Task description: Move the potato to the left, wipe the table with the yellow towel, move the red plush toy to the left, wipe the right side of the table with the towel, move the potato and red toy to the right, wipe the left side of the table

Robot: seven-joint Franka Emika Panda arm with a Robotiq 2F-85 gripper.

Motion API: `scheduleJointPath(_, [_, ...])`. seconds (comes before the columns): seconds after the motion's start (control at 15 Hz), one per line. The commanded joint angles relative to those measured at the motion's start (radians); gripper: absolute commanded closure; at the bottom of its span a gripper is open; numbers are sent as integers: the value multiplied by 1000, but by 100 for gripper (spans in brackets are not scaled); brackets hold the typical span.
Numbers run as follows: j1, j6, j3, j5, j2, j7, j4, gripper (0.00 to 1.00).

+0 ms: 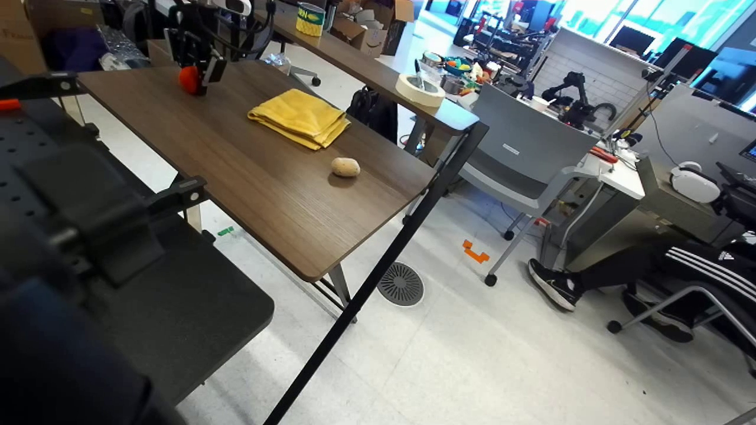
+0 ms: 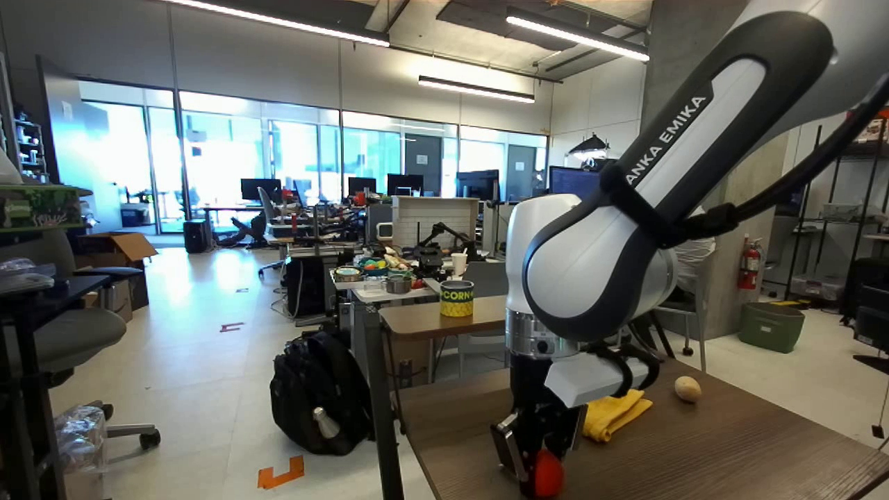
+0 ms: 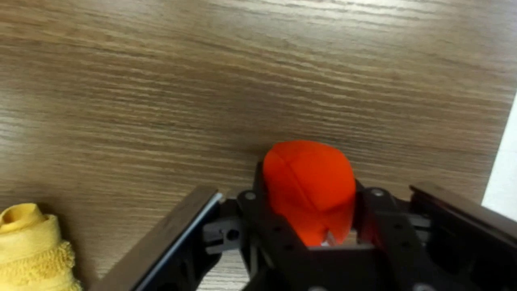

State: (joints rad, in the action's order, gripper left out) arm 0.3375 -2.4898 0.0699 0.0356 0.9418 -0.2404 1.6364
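Near one end of the brown wood-grain table point(image 1: 254, 177) point(image 2: 736, 451) point(image 3: 161, 93), my gripper point(image 1: 198, 79) point(image 2: 540, 462) point(image 3: 310, 182) points down, low over the top. Its fingers are closing on the red plush toy point(image 1: 189, 80) point(image 2: 549, 475) point(image 3: 311, 178), which sits between them. The toy looks to be resting on the table. A folded yellow towel point(image 1: 301, 117) point(image 2: 617, 414) lies mid-table; a rolled, fringed edge of the towel point(image 3: 34, 250) shows at lower left in the wrist view. The tan potato point(image 1: 345, 167) point(image 2: 687, 389) sits beyond the towel, outside the wrist view.
A raised narrow shelf point(image 1: 354, 59) runs along the table's long side, carrying a corn can point(image 1: 310, 19) point(image 2: 457, 298) and a tape roll point(image 1: 420, 90). A black metal post point(image 1: 378, 271) stands at the table corner. Opposite lies a black-topped base table point(image 1: 195, 307).
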Motion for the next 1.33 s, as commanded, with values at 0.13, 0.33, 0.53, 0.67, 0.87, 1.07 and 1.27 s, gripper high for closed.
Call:
scheduleJointPath(0.13, [79,-59,-87,105,-185,-63,196,92])
scheduleJointPath(0.33, [132,-121,-204,202,-308,-182,338,93])
scheduleJointPath(0.53, [130,-182,-313,263,-403,-319,464,93])
scheduleJointPath(0.67, [89,-187,-366,272,-431,-365,521,93])
scheduleJointPath(0.87, [20,-175,-449,288,-405,-421,545,93])
scheduleJointPath(1.07, [-36,-138,-500,274,-300,-498,486,93])
scheduleJointPath(1.27, [-88,-183,-494,248,-186,-554,428,93])
